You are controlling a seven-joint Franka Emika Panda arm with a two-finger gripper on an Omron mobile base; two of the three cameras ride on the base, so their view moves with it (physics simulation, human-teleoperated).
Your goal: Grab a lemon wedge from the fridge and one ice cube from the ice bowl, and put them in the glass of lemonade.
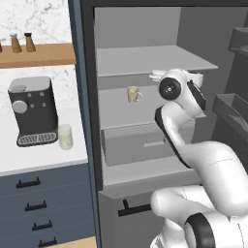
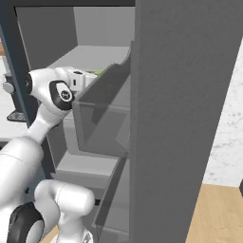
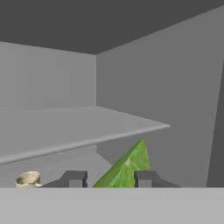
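The fridge (image 1: pixel 145 58) stands open and my arm reaches in under its upper shelf. A green-yellow lemon wedge (image 3: pixel 127 166) sits between my fingertips, filling nearly the whole gap, and my gripper (image 3: pixel 109 179) looks shut on it. From the right base view a sliver of the lemon wedge (image 2: pixel 101 72) shows just past my gripper (image 2: pixel 95 76). The glass of lemonade (image 1: pixel 65 136) stands on the white counter beside the coffee machine (image 1: pixel 33 110). The ice bowl and ice cube are out of view.
A beige handled mug (image 1: pixel 133 94) stands on the middle shelf left of my hand. The open fridge door (image 2: pixel 190 118) with its bins rises close on the right. A grey drawer (image 1: pixel 140 145) sits below the shelf. Blue-grey drawer cabinets (image 1: pixel 38 208) are under the counter.
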